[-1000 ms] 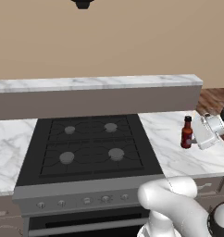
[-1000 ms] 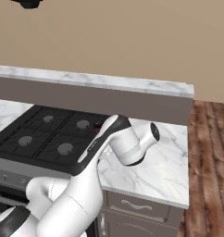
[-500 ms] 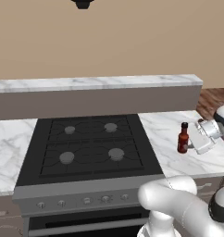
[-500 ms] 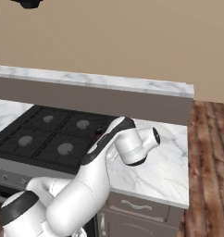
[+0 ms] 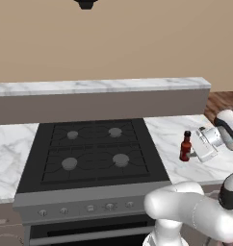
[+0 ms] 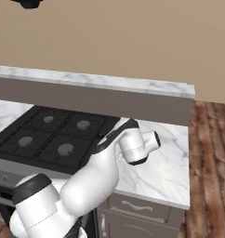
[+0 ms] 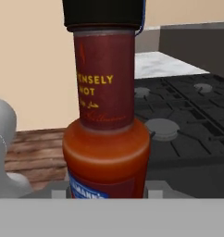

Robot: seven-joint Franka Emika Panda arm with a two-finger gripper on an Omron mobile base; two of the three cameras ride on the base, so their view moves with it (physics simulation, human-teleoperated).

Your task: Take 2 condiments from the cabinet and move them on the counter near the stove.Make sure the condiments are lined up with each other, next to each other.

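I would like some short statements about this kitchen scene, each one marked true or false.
1. The sauce bottle is held upright above the counter, to the right of the stove. True.
2. The claw is shut on the sauce bottle. True.
3. The sauce bottle lies on a burner. False: it is held above the marble beside the stove.
4. The bottle's cap is white. False: it is dark.

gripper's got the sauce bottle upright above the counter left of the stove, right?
Wrong side. The sauce bottle is held upright above the counter to the right of the stove, not the left; the left base view shows it. The rest holds: the gripper is shut on the bottle, which the hand view shows close up in front of the hand.
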